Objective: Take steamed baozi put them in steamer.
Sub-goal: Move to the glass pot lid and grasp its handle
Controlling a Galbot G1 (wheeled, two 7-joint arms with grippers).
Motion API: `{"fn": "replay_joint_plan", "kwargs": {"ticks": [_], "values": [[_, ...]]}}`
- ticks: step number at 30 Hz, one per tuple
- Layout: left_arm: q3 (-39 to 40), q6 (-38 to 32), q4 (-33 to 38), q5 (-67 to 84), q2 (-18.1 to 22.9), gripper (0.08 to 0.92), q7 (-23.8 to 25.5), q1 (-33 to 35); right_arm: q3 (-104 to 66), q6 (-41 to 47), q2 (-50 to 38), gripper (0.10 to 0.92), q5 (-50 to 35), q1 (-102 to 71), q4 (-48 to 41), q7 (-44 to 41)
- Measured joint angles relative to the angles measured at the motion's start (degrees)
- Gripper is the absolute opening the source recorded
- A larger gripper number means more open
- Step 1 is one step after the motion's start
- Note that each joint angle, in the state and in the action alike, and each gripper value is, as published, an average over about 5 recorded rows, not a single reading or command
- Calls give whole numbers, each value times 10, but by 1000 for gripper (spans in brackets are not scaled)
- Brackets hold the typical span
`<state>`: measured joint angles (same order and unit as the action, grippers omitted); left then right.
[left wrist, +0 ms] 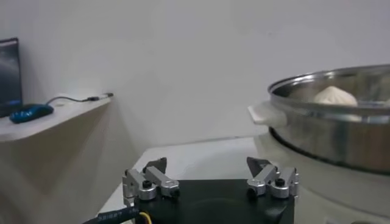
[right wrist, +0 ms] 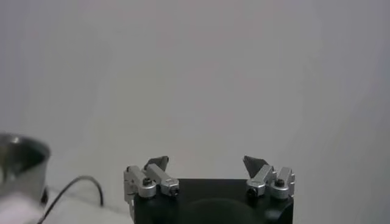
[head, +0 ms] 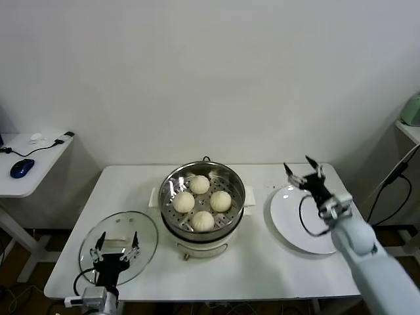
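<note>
Now | four baozi (head: 202, 203) in steamer (head: 169, 187) | both hands empty, spread

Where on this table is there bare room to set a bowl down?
Bare patches: the table front, between steamer and white plate; the far-left corner beyond the glass lid. The plate is empty. Crowded: the steamer, holding four baozi, and the lid corner, under the left tool.

left gripper (head: 117, 246) low, right gripper (head: 304, 171) raised, fingers spread
</note>
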<state>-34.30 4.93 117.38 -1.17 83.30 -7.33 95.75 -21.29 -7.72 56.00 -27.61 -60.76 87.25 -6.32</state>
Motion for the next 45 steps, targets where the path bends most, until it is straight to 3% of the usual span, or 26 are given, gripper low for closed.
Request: {"fn": "replay_joint_plan", "kwargs": {"ticks": [8,17,24,32,45], "values": [[-7,-45,-37,-118,-15,823,-51,-1,-75,-82,94,823,49,-126,-9,6],[-23,-97,-127,-399,-54,823,-157,-7,-110,-108,152,823,82,-182,-8,26],[-32,-120,-214,-594,-74,823,-206,-23,-126,-112,172,823,93,-202,-4,36],[-37,-116,-275,-695,-84,823,-213,-49,-137,-116,184,823,98,-219,-2,42],[-31,-78,-307,-737,-92,823,-179,-101,-149,-121,189,823,100,-237,-6,42]]}}
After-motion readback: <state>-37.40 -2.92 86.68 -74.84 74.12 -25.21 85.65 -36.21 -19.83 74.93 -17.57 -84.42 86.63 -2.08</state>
